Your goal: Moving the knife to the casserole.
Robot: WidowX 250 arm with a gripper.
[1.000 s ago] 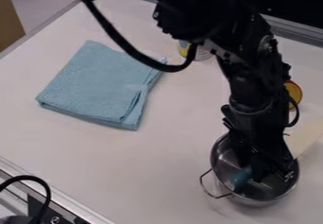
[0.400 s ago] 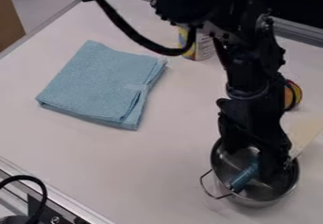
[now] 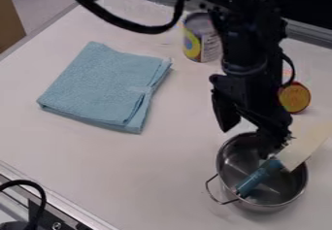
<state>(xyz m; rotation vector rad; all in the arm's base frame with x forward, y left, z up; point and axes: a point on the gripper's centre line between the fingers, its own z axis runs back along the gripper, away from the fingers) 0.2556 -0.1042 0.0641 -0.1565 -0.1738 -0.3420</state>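
My gripper (image 3: 245,141) hangs over the upper left rim of the metal casserole (image 3: 249,161) at the lower right, its two fingers spread wide apart with nothing held between them. In the pot lies the teal handle (image 3: 257,178) of the knife, slanting down to the left. The pale blade (image 3: 303,147) of the knife crosses the pot's upper right rim and sticks out past it. One finger partly covers the back of the pot near where handle and blade meet.
A folded blue towel (image 3: 104,88) lies to the left. Behind the arm stands a can (image 3: 201,40), and a smaller can with an orange end (image 3: 295,98) is right of the arm. The pot's loop handle (image 3: 217,190) points left.
The gripper has risen up and back out of the pot and opened, letting go of the knife. The knife stays with its handle inside, now more exposed.
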